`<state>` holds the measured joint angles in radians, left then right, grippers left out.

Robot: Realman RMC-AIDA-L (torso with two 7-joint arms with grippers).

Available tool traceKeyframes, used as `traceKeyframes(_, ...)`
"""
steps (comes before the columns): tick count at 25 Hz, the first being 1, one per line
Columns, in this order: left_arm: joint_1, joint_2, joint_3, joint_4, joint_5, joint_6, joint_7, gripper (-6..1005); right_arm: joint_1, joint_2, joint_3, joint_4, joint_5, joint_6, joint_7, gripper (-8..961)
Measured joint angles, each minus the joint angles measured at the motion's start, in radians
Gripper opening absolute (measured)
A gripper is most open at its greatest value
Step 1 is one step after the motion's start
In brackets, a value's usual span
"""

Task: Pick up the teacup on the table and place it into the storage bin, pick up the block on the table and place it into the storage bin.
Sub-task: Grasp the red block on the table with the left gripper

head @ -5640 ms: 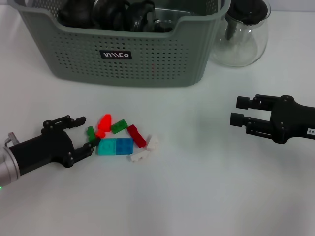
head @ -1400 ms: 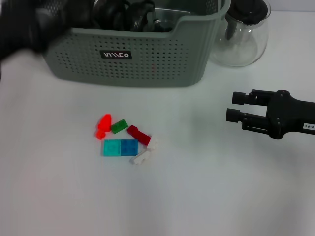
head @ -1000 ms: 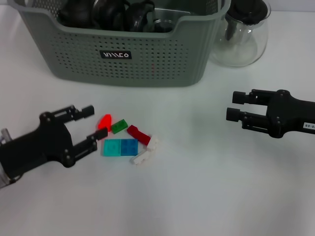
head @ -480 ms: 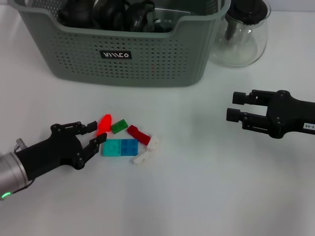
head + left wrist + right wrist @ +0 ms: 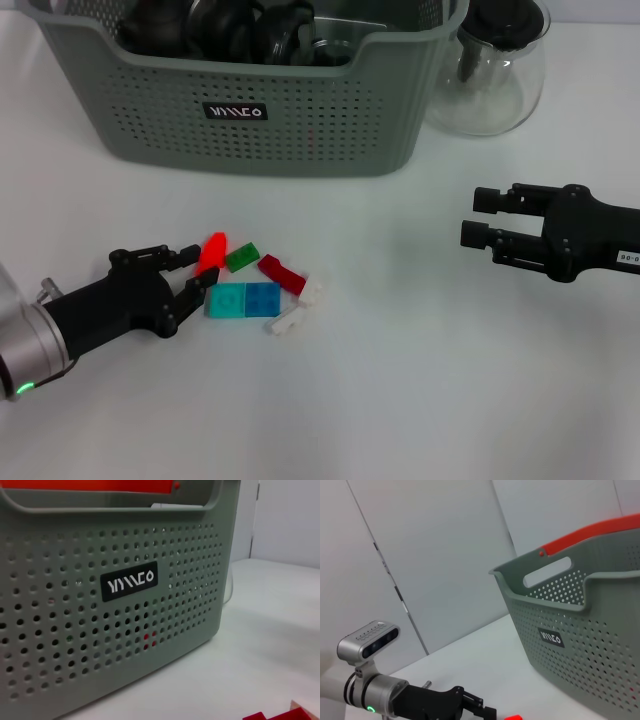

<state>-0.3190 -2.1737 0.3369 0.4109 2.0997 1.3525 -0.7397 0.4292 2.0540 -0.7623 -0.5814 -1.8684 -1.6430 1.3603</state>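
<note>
- The left gripper (image 5: 190,274) lies low on the table (image 5: 420,380) toward its left edge, fingers parted and holding nothing. The upper finger tip sits just beside the bright red block (image 5: 211,252), the lower one touches the left end of the teal block (image 5: 240,299).
- Compared with 0.5 s ago it has crept slightly forward and its wrist sits a little higher. 1.0 s ago its fingers were spread wider and further from the blocks, and 1.4 s ago the arm was a dark blur up at the bin's left corner.
- The small dark green block seen against the left fingers 5.6 s ago is gone from the pile.
- The rest of the pile has not moved since 1.4 s ago: a green block (image 5: 241,258), a dark red block (image 5: 281,275) and 2 white blocks (image 5: 297,305), all clustered left of the table's middle, in front of the bin.
- The bin (image 5: 300,120) stands at the back edge, with dark rounded things inside; whether 1 is a teacup cannot be told.
- A glass teapot (image 5: 495,70) stands just beside the bin's right wall.
- The right gripper (image 5: 480,217) hovers near the right edge, fingers apart and empty, where it was in the last 3 frames.
- The left wrist view shows the bin's labelled wall close up.
</note>
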Motion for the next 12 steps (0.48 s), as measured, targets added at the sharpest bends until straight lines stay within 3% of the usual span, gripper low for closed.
traceKeyframes(12,0.003,0.002,-0.034,-0.001,0.006,-0.002,0.005,314,-0.001,0.000,0.000,0.000,0.000,0.000,0.000,584)
